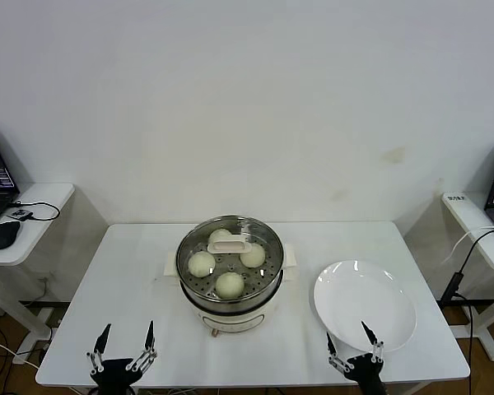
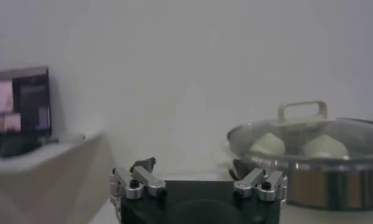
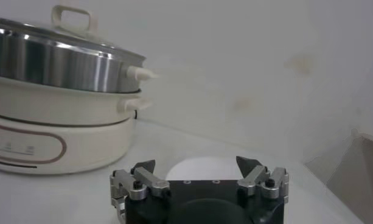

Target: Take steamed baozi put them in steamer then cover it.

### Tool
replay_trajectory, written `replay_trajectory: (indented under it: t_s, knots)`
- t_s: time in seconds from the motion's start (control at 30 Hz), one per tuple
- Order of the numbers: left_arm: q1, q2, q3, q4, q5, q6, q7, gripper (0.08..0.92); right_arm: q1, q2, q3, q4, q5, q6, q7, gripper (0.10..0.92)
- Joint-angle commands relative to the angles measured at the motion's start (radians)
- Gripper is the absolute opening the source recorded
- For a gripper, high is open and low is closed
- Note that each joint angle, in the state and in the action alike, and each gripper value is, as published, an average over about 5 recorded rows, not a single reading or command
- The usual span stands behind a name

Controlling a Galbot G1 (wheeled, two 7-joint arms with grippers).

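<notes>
Both end effectors (image 1: pixel 125 339) (image 1: pixel 353 339) wide open, empty

The steamer (image 1: pixel 230 284) with its cover (image 1: pixel 230 244) on occupies the table (image 1: pixel 132 271) centre. A plate (image 1: pixel 365 306) takes the right side. Left of the steamer the tabletop offers open passage.

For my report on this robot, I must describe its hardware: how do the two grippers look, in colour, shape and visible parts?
The left gripper and the right gripper look alike. Each has a black body, silver metal link pieces fastened with dark round screws, and two slim fingers ending in black pointed tips. No cables or markings show on them.
</notes>
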Motion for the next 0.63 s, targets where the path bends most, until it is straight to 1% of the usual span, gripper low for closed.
replay_trajectory:
  t_s: [0.03, 0.27, 0.63]
  knots:
    - [0.063, -0.016, -0.013, 0.072, -0.088, -0.069, 0.064, 0.823, -0.036, -0.021, -0.014, 0.039, 0.052, -0.035, -0.005, 0.823]
    - [0.054, -0.019, -0.009, 0.118, -0.071, -0.087, 0.072, 0.823, -0.074, -0.040, -0.023, 0.091, 0.072, -0.136, -0.005, 0.823]
    - [0.039, -0.023, 0.002, 0.115, -0.021, -0.094, 0.096, 0.823, -0.100, -0.049, -0.018, 0.157, 0.078, -0.223, -0.019, 0.823]
